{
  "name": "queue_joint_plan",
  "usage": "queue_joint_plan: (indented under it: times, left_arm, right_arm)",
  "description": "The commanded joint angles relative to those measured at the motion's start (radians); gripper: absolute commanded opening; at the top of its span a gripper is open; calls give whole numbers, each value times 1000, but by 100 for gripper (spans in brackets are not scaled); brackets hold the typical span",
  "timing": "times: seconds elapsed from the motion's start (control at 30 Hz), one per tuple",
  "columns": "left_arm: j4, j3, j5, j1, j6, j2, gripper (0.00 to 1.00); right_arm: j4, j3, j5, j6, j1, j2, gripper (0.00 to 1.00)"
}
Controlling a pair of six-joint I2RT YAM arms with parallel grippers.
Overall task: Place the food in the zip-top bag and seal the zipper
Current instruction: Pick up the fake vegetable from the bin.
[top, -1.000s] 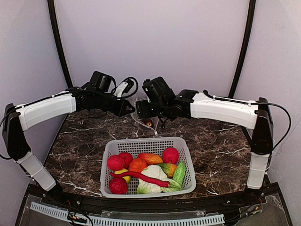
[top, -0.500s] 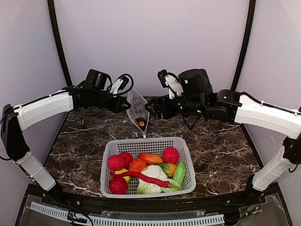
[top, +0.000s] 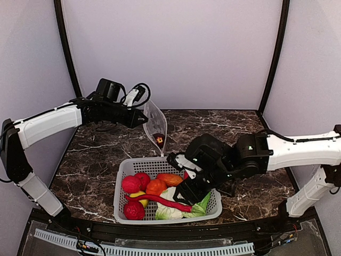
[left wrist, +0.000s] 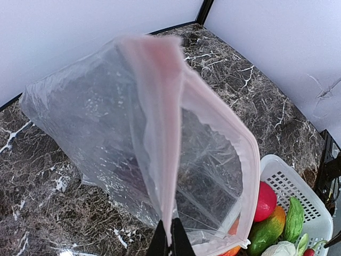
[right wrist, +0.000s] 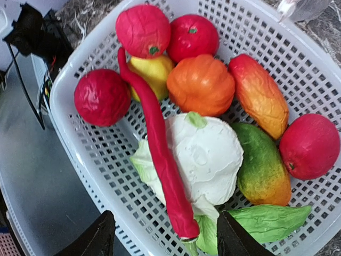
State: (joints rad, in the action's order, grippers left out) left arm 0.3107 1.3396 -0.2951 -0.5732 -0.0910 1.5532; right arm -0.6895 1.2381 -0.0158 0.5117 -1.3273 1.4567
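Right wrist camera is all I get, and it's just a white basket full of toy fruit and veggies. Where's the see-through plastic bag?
Observer: The clear zip-top plastic bag is held up behind the white slotted plastic basket, pinched by the left gripper.
Operator: Is its top open?
Observer: Yes. The left wrist camera shows the whitish zipper rim gaping wide.
Operator: Is anything inside yet?
Observer: One small reddish-orange piece sits low in the bag.
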Motion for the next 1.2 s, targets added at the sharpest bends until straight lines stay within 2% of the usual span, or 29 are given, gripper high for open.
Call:
queue_joint_plan:
  times: [0.0,0.6,1.17]
  left_arm:
    - [-14,-17,-9,6,-13,-46,1]
    - [-16,-19,-14,6,-13,-63,1]
    - [-15,-18,-13,6,-10,-68,1]
  right_arm:
    - [-77,-18,46,54,-47,43,60]
    - [-89,21,19,-8,-65,201,50]
    - [-145,57,-84,7,-74,209,24]
